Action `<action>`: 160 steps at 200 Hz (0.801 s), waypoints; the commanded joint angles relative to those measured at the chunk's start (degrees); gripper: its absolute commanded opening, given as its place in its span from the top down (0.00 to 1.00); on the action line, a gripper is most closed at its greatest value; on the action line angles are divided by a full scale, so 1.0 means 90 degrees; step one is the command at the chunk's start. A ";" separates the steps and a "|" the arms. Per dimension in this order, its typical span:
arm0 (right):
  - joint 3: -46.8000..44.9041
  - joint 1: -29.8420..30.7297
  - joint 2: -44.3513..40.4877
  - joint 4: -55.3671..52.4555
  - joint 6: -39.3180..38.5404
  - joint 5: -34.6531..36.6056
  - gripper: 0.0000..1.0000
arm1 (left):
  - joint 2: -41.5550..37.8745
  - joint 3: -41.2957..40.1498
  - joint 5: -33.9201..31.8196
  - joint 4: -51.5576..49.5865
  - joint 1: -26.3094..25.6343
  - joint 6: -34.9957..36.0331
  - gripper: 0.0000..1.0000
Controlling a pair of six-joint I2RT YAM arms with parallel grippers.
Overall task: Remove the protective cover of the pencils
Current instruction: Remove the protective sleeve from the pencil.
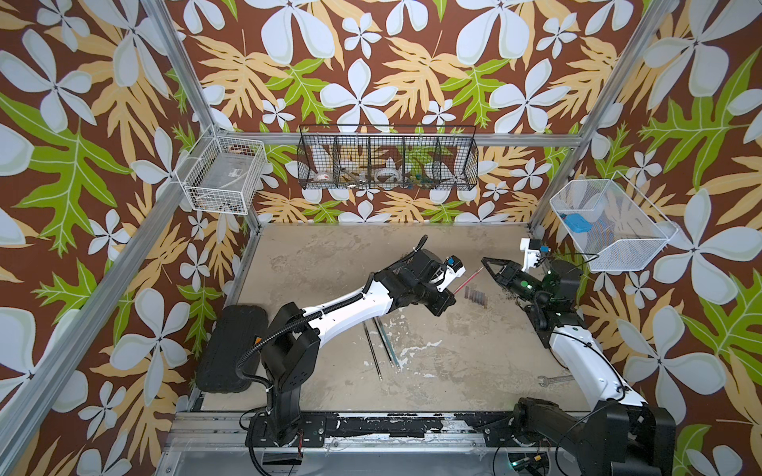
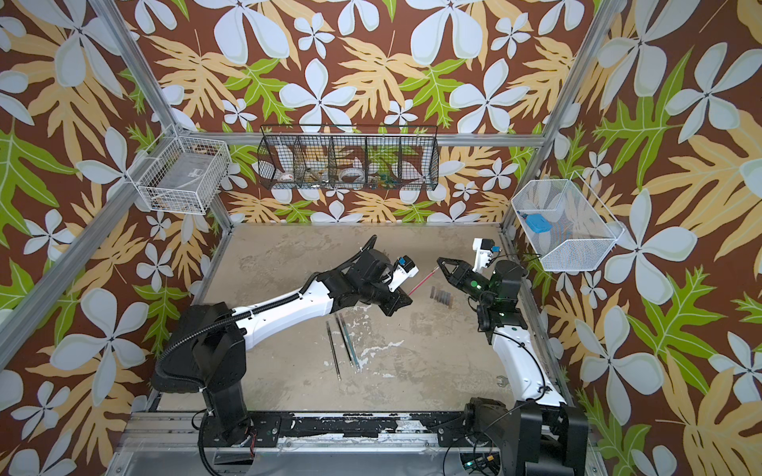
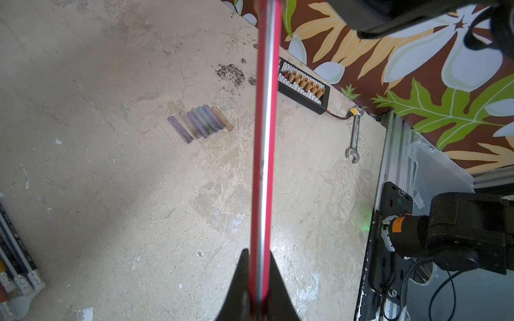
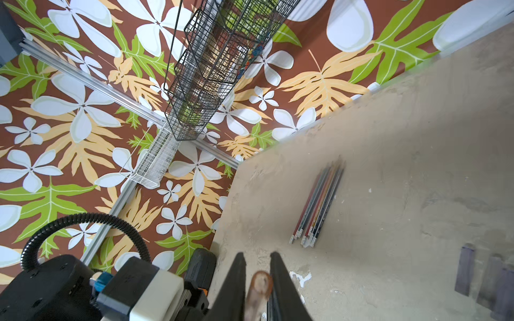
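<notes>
Reading the scene from above with the back wall at 12 o'clock, I have the left gripper (image 3: 260, 254) clenched on a red pencil (image 1: 468, 281). The pencil sticks out of it toward 2 o'clock, lifted clear of the table (image 1: 330, 255). The right gripper (image 4: 257, 257) faces it from the 3 o'clock side, its tip just beside the pencil's far end in both top views. In its own wrist view the fingers (image 4: 281, 278) are drawn in on a brownish cap (image 4: 261, 283) seen end-on. They are still part open around it, so I do not read that as a grasp yet. Whether that cap sits on the pencil or has come off it, I cannot tell. The loose caps (image 1: 477, 297) lie flat in a short row at about 2 o'clock from the table's middle. Most of them touch side to side, with one a little apart at the end of the row. The other pencils (image 4: 319, 205) lie bundled together on the table at about 7 o'clock, partly hidden under the left arm (image 1: 350, 305) in the top views. A wrench (image 1: 554, 379) lies at 4 o'clock.
</notes>
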 commanded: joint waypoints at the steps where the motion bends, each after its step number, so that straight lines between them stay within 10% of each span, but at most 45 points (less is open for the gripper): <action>1: -0.0073 0.0009 -0.0032 0.0315 0.0027 -0.0253 0.80 | -0.0017 -0.0007 0.0092 -0.0020 -0.0002 0.0214 1.00; 73: -0.0536 0.0004 -0.0239 0.0529 0.0240 -0.0442 0.79 | 0.0012 -0.0017 0.0060 -0.0046 0.0001 0.0292 1.00; 95: -0.0496 0.0000 -0.0261 0.0436 0.0168 -0.0349 1.00 | 0.0001 -0.0015 0.0052 -0.0056 0.0004 0.0302 1.00; 160: -0.0402 -0.0680 0.0066 0.0850 0.0470 -0.0186 1.00 | 0.0036 -0.0010 0.0041 -0.0052 -0.0001 0.0237 1.00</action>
